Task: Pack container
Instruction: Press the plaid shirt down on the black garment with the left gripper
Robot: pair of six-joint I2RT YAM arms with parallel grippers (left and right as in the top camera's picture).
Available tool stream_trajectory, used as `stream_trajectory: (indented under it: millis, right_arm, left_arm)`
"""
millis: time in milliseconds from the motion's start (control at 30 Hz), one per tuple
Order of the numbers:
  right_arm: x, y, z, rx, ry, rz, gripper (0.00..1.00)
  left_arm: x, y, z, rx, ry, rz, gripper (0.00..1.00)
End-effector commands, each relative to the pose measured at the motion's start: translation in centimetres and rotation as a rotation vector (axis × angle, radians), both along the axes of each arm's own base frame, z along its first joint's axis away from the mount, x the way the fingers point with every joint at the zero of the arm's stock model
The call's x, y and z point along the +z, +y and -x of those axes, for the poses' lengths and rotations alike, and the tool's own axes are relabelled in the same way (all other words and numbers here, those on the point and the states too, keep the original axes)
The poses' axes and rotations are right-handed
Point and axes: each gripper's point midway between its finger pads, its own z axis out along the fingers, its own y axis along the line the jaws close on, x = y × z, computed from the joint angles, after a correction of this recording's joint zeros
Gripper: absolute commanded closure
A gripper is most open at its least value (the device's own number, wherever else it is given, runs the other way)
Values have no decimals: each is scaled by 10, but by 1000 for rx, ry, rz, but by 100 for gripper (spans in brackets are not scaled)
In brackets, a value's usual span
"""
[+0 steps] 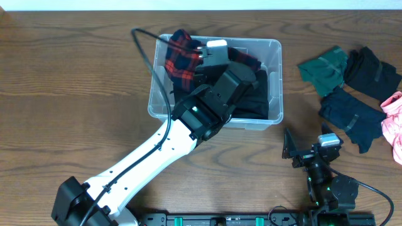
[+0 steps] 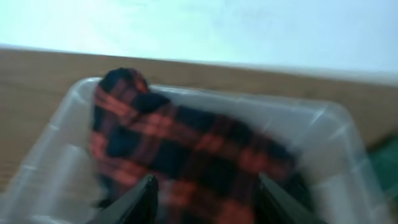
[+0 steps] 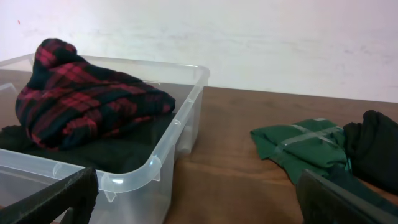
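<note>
Edges and room: the container (image 1: pixel 275 81) stands in the middle of the table (image 1: pixel 75 94), toward the far side. Wide bare wood lies to its left, and a narrower strip to its right, before the green garment (image 1: pixel 323 69).
Container and left gripper: the left gripper (image 2: pixel 205 183) hangs over the container's middle, jaws apart, gripping nothing. The red-black checked cloth (image 2: pixel 186 143) lies just beyond its fingers, on the dark clothes (image 1: pixel 254 100).
Container and right gripper: the right gripper (image 3: pixel 198 180) is outside, near the near right corner, jaws wide apart (nothing between them).
Right side: the black garment (image 1: pixel 372 72), the navy garment (image 1: pixel 348 116) and the pink garment (image 1: pixel 392 119) lie close together.
Surface and room: brown wood-grain table, with a pale wall (image 3: pixel 249 43) behind.
</note>
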Motion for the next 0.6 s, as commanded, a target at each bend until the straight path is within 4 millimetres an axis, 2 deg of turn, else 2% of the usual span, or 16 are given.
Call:
stream_trajectory:
  millis: [0,67,167,400,567]
  right_arm:
    - [0,0,0,-1,0,-11,1]
    - [0,0,0,-1,0,-11,1]
    - [0,0,0,-1,0,-11,1]
    - [0,0,0,-1,0,-11,1]
    - [0,0,0,-1,0,-11,1]
  left_arm:
    - [-5,6,3,-154,38,-314,46]
    - [-18,13,9,-206,93,-434,44]
    - [-35,15,14,-271,156,-534,36]
    - [-80,-18,19,-463,278,-441,30]
    - [-98,-21,17,-494,314,-462,29]
